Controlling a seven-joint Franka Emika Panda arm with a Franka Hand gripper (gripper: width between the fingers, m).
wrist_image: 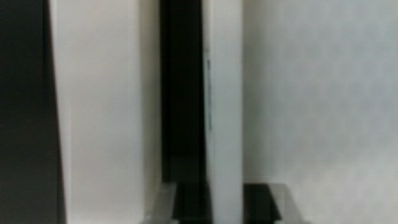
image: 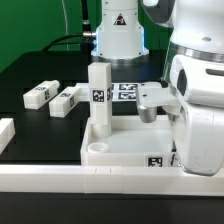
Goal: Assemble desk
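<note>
Fitting legs, it seems: white plastic rimmed desk top [image: 115, 152] bears one upright square white leg [image: 98, 95] at ten o'clock; two-finger gripper [image: 150, 110] at four o'clock, closed, hold unclear. Next: probably fetch loose white leg [image: 68, 101], nine o'clock

The exterior camera stands off the arm [image: 200, 110], low and near, looking slightly down across the black table [image: 30, 80] at the desk top [image: 120, 152]. The arm crowds the exterior view's right. The wrist camera sits right against the desk top's blurred white rim, so the desk top is what the two views share.
</note>
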